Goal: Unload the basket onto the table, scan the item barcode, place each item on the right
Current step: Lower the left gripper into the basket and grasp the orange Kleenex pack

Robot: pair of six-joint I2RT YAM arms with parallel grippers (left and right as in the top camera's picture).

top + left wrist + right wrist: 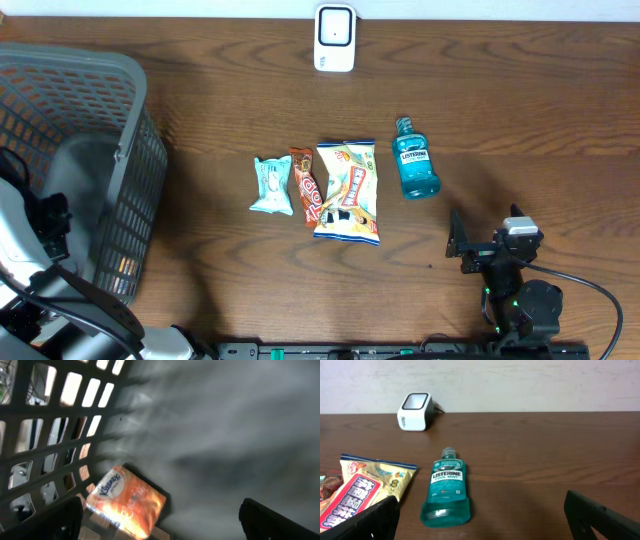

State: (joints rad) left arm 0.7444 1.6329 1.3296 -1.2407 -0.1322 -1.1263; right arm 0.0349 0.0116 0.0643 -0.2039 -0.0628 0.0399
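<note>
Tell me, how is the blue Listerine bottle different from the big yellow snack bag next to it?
The Listerine bottle is see-through teal with a cap; the yellow snack bag is yellow with a red label. The bottle is narrower; the bag is wider and longer. The bottle lies apart on its own, while the bag lies right against a brown candy wrapper. Both lie flat on the wooden table.

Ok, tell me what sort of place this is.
Probably a mock shop checkout: a scanner on a wooden table, snack packs and a mouthwash bottle laid out, and a grey basket.
</note>
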